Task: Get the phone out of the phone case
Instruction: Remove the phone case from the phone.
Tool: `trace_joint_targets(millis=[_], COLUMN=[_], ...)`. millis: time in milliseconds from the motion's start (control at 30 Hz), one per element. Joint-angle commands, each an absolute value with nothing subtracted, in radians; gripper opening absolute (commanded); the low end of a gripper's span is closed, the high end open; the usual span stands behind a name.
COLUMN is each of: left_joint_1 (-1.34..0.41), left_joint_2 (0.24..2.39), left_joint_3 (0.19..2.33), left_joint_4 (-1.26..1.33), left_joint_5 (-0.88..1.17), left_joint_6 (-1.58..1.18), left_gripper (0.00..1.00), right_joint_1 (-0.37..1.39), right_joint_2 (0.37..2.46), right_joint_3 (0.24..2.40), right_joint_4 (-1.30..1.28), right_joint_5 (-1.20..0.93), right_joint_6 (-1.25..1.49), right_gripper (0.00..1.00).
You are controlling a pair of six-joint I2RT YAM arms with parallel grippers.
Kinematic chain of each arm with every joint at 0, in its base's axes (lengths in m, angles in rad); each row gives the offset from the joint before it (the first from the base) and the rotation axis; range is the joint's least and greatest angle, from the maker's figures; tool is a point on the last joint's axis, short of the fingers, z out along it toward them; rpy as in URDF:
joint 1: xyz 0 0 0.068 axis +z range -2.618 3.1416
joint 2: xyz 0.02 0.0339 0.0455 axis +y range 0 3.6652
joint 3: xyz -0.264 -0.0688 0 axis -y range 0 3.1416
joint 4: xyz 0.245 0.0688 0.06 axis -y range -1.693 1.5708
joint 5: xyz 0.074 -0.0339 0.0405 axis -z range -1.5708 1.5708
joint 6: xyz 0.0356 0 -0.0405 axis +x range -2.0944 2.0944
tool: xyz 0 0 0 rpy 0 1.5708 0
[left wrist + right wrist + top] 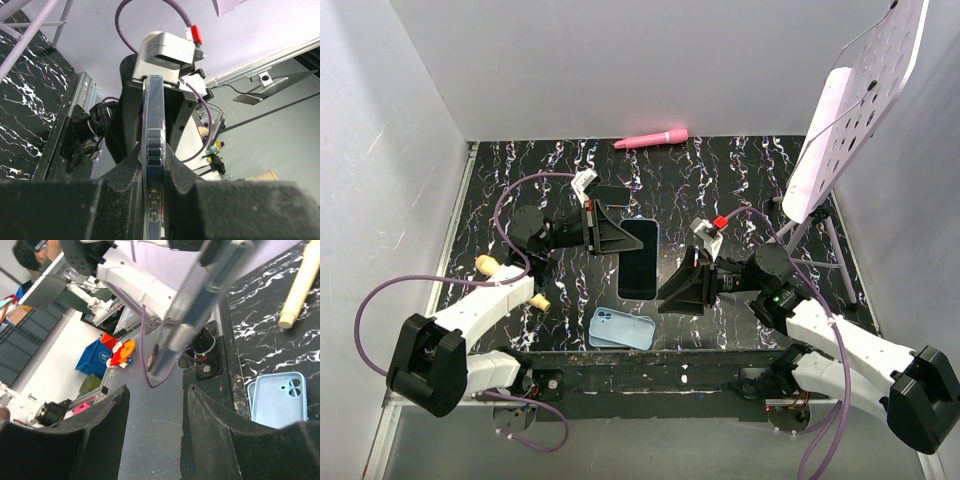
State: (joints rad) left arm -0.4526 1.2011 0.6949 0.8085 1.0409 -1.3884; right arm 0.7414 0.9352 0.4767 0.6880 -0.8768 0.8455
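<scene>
Right tool (682, 288) stands with its fingers apart and nothing between them, low in the middle of the top view, just beside the phone's lower right corner. I cannot tell whether it touches. Nearer than it, by the front edge of the worktop (740, 180), lies the pale blue phone case (622, 328): flat, camera cut-out showing, apparently empty.

Beyond the case, centre frame: phone (638, 258), a dark slab with its broad face up. The left tool (618, 232) is clamped on it from the upper left. The left wrist view shows the phone edge-on with a finger pressed on each face. The phone is lifted, not resting.

Judgement: the phone is out of the case and the task looks nearly done.

Handling:
- Phone: stiff, dense for its size, with smooth glass faces, so it is slippery and would break in a fall. A pinch near one edge leaves a long overhang, so a hold nearer the middle, across the faces, seems safer.
- Case: light and bendy, best taken by the rim at a corner.

Far back against the wall: pink rod (652, 138). Upper right: white perforated board (860, 90) on a stand.
</scene>
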Motion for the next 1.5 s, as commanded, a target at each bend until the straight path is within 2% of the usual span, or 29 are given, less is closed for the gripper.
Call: trace_joint_targets(millis=[0,233,500,600,967,1067,1200,1333,1467], left_joint_1=[-0.446,-0.446,-0.446,-0.446,-0.460,-0.482,-0.508,-0.526,-0.538], left_joint_2=[1.204,1.187,1.181,1.187,1.198,1.200,1.169,1.154,1.180], left_joint_3=[0.700,0.698,0.690,0.690,0.644,0.630,0.601,0.569,0.563], left_joint_4=[0.874,0.865,0.853,0.882,0.998,1.043,1.042,1.075,1.124], left_joint_5=[1.014,1.020,1.026,1.029,1.011,0.993,0.924,0.833,0.810], left_joint_6=[-1.416,-1.416,-1.405,-1.428,-1.561,-1.612,-1.629,-1.663,-1.709], left_gripper=[0.00,0.00,0.00,0.00,0.00,0.00,0.00,0.00,0.00], right_joint_1=[0.744,0.744,0.742,0.744,0.744,0.744,0.752,0.753,0.755], right_joint_2=[0.916,1.002,1.069,1.078,1.127,1.134,1.124,1.155,1.172], right_joint_3=[0.494,0.526,0.526,0.531,0.523,0.573,0.620,0.634,0.638], right_joint_4=[0.819,0.906,1.042,1.010,1.020,0.803,0.510,0.397,0.356], right_joint_5=[-0.920,-0.939,-0.956,-0.943,-0.914,-0.798,-0.527,-0.252,-0.149], right_joint_6=[0.874,0.914,0.994,0.974,0.841,0.734,0.562,0.460,0.456], right_gripper=[0.58,0.55,0.45,0.38,0.01,0.01,0.01,0.01,0.01])
